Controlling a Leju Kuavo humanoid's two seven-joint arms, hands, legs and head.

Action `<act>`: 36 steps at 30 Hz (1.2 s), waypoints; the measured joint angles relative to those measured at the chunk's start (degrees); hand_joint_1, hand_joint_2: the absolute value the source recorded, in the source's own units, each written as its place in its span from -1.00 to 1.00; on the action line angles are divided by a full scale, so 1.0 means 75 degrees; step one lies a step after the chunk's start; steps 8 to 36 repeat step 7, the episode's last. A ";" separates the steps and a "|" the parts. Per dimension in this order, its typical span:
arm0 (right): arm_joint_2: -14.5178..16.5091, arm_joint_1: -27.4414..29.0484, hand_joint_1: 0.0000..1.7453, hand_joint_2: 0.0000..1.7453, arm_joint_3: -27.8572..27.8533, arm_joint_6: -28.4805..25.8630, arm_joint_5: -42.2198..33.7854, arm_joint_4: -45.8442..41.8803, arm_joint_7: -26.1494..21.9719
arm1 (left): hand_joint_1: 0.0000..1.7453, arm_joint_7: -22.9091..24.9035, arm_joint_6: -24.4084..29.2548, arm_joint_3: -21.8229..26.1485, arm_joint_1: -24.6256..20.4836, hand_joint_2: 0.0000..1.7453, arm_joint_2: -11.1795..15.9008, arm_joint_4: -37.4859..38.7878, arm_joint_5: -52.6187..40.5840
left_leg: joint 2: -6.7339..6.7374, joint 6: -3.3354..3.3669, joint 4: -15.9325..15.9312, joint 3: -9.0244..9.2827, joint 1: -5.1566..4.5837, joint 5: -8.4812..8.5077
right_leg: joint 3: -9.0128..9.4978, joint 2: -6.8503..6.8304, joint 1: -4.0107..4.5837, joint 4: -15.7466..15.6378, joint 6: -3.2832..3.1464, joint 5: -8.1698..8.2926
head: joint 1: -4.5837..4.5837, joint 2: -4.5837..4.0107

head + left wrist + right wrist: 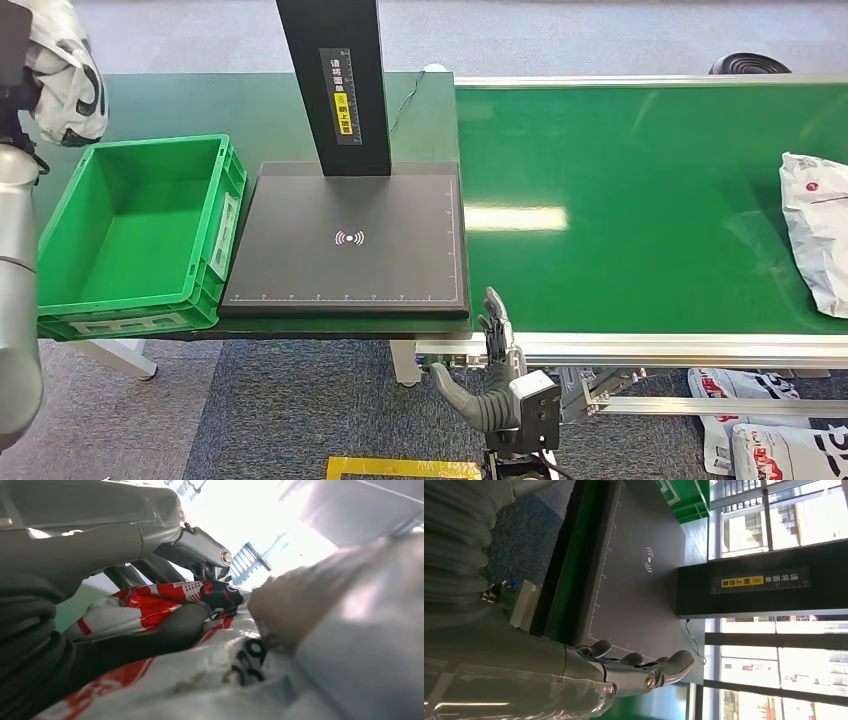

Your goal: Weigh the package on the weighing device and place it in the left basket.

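A white package (70, 75) with black print hangs high at the far left, above the back corner of the green basket (215, 215). My left hand (15, 85) grips it; the left wrist view shows the package's red and white wrap (150, 605) pressed under the fingers (200, 547). The black weighing plate (350, 240) with its white signal mark lies bare beside the basket. My right hand (492, 365) hangs low in front of the conveyor's near rail, fingers straight and holding nothing. In the right wrist view the right hand (634, 672) reaches along the plate (639, 580).
A black post (335, 85) with a yellow label rises from the back of the plate. Right of the plate runs a green conveyor belt (640, 210), carrying a second white package (815, 230) at its far right. More packages (770, 430) lie on the floor below.
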 joint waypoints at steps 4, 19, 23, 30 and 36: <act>-0.0021 0.0000 -1.00 1.00 0.0000 0.0000 0.0029 0.0000 0.0038 | 1.00 0.0086 0.0174 -0.0127 0.0243 1.00 0.0236 0.0179 -0.0437 | 0.0000 0.0000 0.0000 0.0000 0.0000 0.0000 | 0.0000 0.0000 0.0000 0.0000 0.0000 -0.0001 | 0.0000 0.0000; -0.0033 -0.0006 -1.00 1.00 0.0000 0.0000 0.0037 0.0000 0.0062 | 1.00 -0.0035 0.0128 -0.0159 0.0409 1.00 0.0331 0.0289 -0.0349 | 0.0000 0.0000 0.0000 -0.0001 0.0000 0.0000 | 0.0000 0.0000 0.0000 0.0000 0.0000 -0.0001 | 0.0000 0.0000; -0.0033 -0.0006 -1.00 1.00 0.0000 0.0000 0.0037 0.0000 0.0062 | 1.00 -0.0035 0.0128 -0.0159 0.0409 1.00 0.0331 0.0289 -0.0349 | 0.0000 0.0000 0.0000 -0.0001 0.0000 0.0000 | 0.0000 0.0000 0.0000 0.0000 0.0000 -0.0001 | 0.0000 0.0000; -0.0033 -0.0006 -1.00 1.00 0.0000 0.0000 0.0037 0.0000 0.0062 | 1.00 -0.0035 0.0128 -0.0159 0.0409 1.00 0.0331 0.0289 -0.0349 | 0.0000 0.0000 0.0000 -0.0001 0.0000 0.0000 | 0.0000 0.0000 0.0000 0.0000 0.0000 -0.0001 | 0.0000 0.0000; -0.0033 -0.0006 -1.00 1.00 0.0000 0.0000 0.0037 0.0000 0.0062 | 1.00 -0.0035 0.0128 -0.0159 0.0409 1.00 0.0331 0.0289 -0.0349 | 0.0000 0.0000 0.0000 -0.0001 0.0000 0.0000 | 0.0000 0.0000 0.0000 0.0000 0.0000 -0.0001 | 0.0000 0.0000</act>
